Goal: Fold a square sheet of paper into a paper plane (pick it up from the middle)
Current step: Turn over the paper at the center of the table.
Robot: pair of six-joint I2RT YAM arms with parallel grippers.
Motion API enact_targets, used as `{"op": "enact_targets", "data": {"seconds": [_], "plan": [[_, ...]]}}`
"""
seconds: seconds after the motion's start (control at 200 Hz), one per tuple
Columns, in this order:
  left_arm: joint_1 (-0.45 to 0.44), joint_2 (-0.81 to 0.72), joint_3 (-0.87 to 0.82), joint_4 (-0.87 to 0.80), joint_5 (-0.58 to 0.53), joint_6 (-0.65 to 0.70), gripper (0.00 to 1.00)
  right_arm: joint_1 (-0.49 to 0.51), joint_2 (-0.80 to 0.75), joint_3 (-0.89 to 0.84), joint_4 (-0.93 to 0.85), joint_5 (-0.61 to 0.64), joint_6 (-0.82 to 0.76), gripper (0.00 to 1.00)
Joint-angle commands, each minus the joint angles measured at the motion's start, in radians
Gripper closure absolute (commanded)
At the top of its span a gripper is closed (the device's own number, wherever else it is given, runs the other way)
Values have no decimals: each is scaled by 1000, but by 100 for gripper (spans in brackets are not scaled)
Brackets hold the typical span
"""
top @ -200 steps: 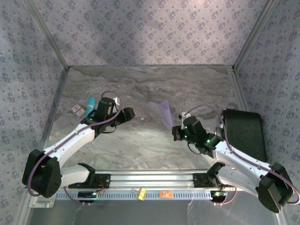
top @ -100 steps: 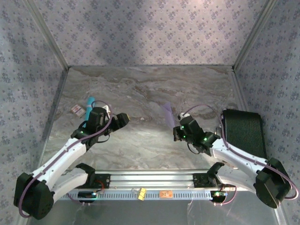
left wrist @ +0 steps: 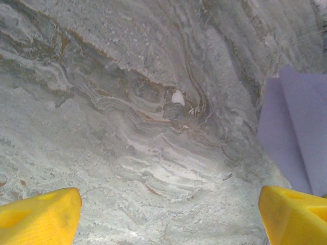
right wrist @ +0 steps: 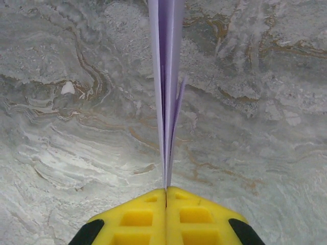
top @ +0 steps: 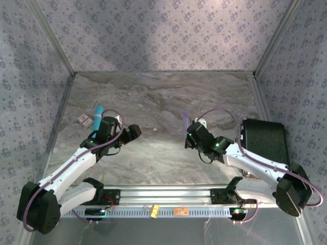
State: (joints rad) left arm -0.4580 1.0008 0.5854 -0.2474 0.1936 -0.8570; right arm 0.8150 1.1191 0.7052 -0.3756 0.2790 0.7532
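The square sheet of paper is folded into a slim lavender paper plane [right wrist: 166,76]. It stands on edge, held at its near end by my right gripper [right wrist: 166,191], whose yellow fingers are shut on the layers. From above the paper plane [top: 185,119] sticks out past the right gripper [top: 189,133], right of the table's middle. My left gripper [top: 135,131] hangs to the left of it, well apart. In the left wrist view the left gripper [left wrist: 168,219] is open wide over bare marble, and the paper plane [left wrist: 299,132] shows at the right edge.
A teal cylinder [top: 98,115] and a small card [top: 83,119] lie at the left, behind the left arm. A black ribbed pad [top: 265,144] lies at the right wall. A metal rail [top: 163,195] runs along the near edge. Patterned walls close three sides.
My left gripper has opened wider and drawn back a little toward the near left. The right gripper has turned a little with the paper, which now shows edge-on from above.
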Motion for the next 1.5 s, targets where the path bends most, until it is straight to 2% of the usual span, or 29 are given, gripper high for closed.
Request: {"op": "enact_targets", "data": {"seconds": [0.0,0.17,0.32,0.46,0.615,0.974,1.064,1.194,1.254,1.349,1.499], "plan": [[5,20,58,-37,24,4,11,19,-18,10,-98,91,126,94],[7,67,89,-52,27,7,10,17,-66,-17,-106,122,135,94],[7,97,111,-51,32,-7,11,-26,-125,-24,-163,101,138,94],[9,102,110,-44,23,-5,10,-40,-193,-75,-133,103,144,94],[9,103,117,-48,12,2,10,-43,-214,-77,-124,78,89,94],[39,67,120,-92,-38,51,9,-34,-97,64,-179,79,-169,94],[65,47,113,-91,-42,47,9,-17,-63,84,-221,114,-180,94],[96,9,103,-115,-55,57,8,-10,8,105,-256,93,-217,94],[111,-19,83,-115,-59,52,8,7,49,136,-303,144,-214,96],[132,-56,44,-101,-57,43,7,56,91,183,-394,330,-135,97],[165,-69,39,-112,-56,19,7,76,133,179,-332,327,-228,97]]}}
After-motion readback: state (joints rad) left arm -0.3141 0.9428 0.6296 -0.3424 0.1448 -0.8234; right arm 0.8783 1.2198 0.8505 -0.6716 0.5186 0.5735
